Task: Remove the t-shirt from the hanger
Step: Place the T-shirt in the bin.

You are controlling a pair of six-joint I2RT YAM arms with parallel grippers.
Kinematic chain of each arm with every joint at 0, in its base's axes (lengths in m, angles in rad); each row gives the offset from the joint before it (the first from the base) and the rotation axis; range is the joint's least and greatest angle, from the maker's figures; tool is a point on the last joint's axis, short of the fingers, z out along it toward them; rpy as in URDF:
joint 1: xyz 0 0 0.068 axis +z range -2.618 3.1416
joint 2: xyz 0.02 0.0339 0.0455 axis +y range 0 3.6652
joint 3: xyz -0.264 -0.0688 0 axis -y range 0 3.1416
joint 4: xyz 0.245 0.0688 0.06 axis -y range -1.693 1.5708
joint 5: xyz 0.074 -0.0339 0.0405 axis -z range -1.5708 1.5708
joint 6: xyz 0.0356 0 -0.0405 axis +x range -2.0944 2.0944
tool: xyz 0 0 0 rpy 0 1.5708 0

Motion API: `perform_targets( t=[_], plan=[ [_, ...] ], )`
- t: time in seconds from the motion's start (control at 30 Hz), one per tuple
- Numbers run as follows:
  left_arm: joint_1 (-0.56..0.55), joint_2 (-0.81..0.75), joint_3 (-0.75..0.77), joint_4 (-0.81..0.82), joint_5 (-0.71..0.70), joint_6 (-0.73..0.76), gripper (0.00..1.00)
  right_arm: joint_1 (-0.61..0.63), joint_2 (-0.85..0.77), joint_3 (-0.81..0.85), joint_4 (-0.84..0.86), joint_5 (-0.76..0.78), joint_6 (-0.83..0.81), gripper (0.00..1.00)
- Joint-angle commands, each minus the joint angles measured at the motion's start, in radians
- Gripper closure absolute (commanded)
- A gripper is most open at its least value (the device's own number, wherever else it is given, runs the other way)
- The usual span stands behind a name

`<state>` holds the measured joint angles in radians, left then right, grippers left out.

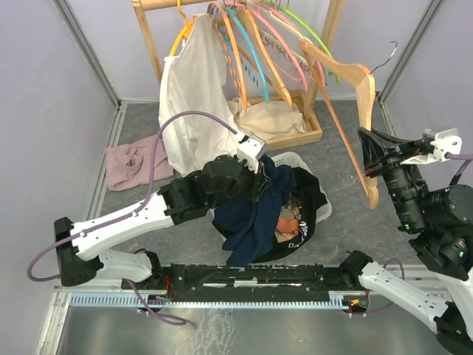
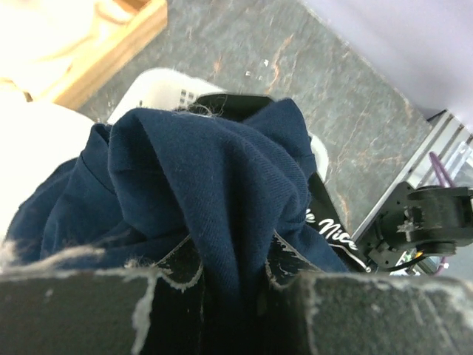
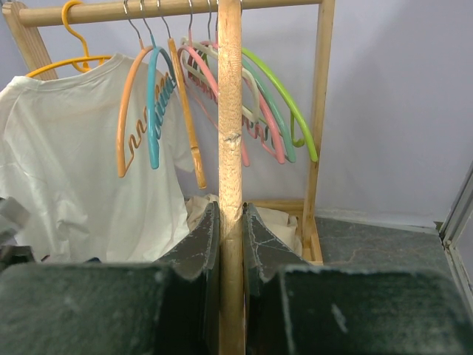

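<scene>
The left pincer [image 1: 260, 171] is clamped on a bunched fold of a navy t-shirt [image 1: 255, 214], holding it above a white laundry basket [image 1: 324, 210] on the grey stone-patterned surface [image 1: 347, 237]. The shirt is off its hanger, and its lower part spills into the basket and over the near rim. The left wrist view shows the dark cloth [image 2: 214, 177] pinched between the two fingers of the pincer [image 2: 229, 277]. The basket's pale rim [image 2: 159, 89] and a black garment with white lettering [image 2: 329, 233] lie beneath.

To the right, well apart from the basket, the right pincer [image 1: 368, 157] grips a bare wooden hanger [image 1: 344, 70]. It holds one arm of the hanger, which stands tilted with its metal hook toward the wall. In the right wrist view the jaws of that pincer [image 3: 230, 229] close tight on the wooden arm [image 3: 230, 111].

Behind them stands a wooden rack [image 1: 148, 37]. A white t-shirt [image 1: 194, 89] hangs there on a yellow hanger [image 1: 181, 33], beside a row of bare coloured hangers [image 1: 259, 44]. Cream cloth [image 1: 270, 118] lies on the rack's base, and a pink garment [image 1: 133, 166] lies crumpled on the surface to the left.
</scene>
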<state>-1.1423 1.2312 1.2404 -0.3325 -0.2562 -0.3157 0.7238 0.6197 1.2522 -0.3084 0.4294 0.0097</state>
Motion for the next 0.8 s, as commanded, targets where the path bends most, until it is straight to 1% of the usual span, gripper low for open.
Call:
perform_targets(
  t=[0.0,0.07,0.23,0.3,0.43,0.57,0.67,0.77],
  plan=[
    [0.065,0.039,-0.067,0.147,0.1,-0.091,0.97,-0.001,0.003,0.002,0.057,0.008,-0.005,0.98],
    [0.068,0.072,-0.088,0.148,0.079,-0.084,0.97,0.0,0.004,0.003,0.055,0.01,-0.007,0.98],
    [0.066,0.188,-0.125,0.182,0.093,-0.09,0.97,-0.001,0.013,0.002,0.058,0.014,-0.01,0.98],
    [0.054,0.237,-0.127,0.193,0.082,-0.096,0.97,0.0,0.019,0.0,0.059,0.014,-0.01,0.98],
    [0.005,0.343,-0.112,0.174,0.015,-0.08,0.97,0.0,0.036,0.004,0.065,0.013,-0.01,0.98],
    [-0.01,0.432,-0.107,0.148,0.005,-0.097,0.97,-0.001,0.046,0.012,0.074,-0.001,-0.009,0.98],
    [-0.01,0.472,-0.108,0.13,0.0,-0.111,0.97,-0.001,0.048,0.021,0.079,-0.012,-0.01,0.98],
    [-0.01,0.467,-0.104,0.115,-0.031,-0.117,0.97,0.0,0.055,0.035,0.077,-0.028,-0.011,0.98]
  ],
)
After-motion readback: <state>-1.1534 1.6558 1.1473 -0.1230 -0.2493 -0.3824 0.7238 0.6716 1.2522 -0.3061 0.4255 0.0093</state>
